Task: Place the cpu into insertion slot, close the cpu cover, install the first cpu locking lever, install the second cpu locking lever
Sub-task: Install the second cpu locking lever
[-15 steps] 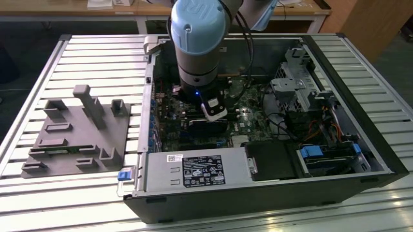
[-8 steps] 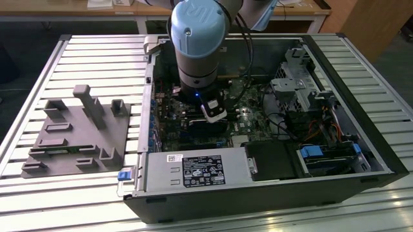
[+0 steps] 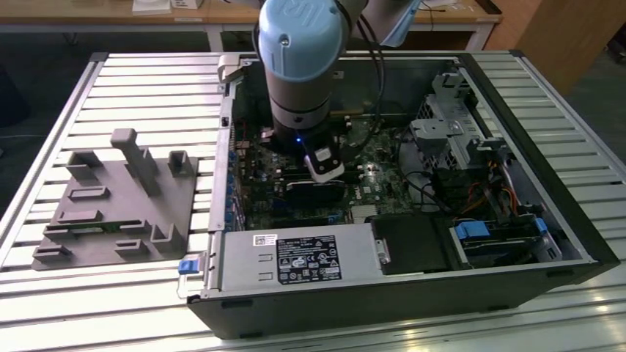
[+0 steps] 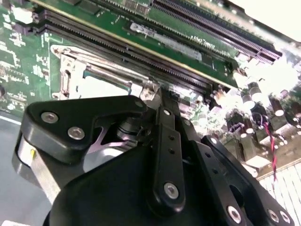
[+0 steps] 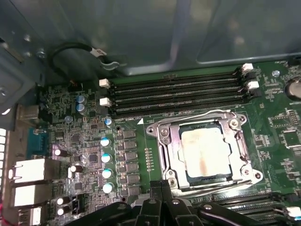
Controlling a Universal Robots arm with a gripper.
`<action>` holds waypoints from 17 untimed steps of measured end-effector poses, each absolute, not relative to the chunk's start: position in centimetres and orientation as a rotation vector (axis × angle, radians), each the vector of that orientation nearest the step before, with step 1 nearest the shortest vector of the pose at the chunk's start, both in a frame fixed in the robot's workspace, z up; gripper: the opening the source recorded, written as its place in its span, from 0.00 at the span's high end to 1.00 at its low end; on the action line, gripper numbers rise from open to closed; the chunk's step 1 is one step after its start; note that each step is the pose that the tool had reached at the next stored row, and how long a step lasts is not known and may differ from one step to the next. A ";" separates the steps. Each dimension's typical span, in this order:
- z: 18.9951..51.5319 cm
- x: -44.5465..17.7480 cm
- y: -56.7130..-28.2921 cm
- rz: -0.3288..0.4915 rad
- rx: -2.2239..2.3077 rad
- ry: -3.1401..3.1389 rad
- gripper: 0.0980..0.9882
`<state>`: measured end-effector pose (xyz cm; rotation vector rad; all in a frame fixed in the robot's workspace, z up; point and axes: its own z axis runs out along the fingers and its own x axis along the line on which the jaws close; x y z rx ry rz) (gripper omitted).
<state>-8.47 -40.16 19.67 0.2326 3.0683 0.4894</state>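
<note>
The cpu, with a pale tan top, lies in the insertion slot on the green board. The silvery cpu cover lies flat over it and frames the chip. One thin wire lever runs along the cover's edge beside the memory slots. Another lever lies low along the opposite edge. My gripper hovers just off that edge, shut and holding nothing. In the second wrist view my gripper hides part of the cpu and cover. In the exterior view my gripper reaches down into the case.
The open computer case lies on a slatted table. Long black memory slots run beside the socket. Capacitors and rear ports stand nearby. A drive cage and cables crowd the exterior view's right. A grey fixture block sits outside the case.
</note>
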 end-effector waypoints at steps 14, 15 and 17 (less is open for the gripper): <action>21.3 -8.3 -40.1 0.380 0.235 3.078 0.99; 21.3 -8.2 -40.1 0.377 0.235 3.078 0.99; 21.3 -7.6 -40.1 0.375 0.235 3.078 0.99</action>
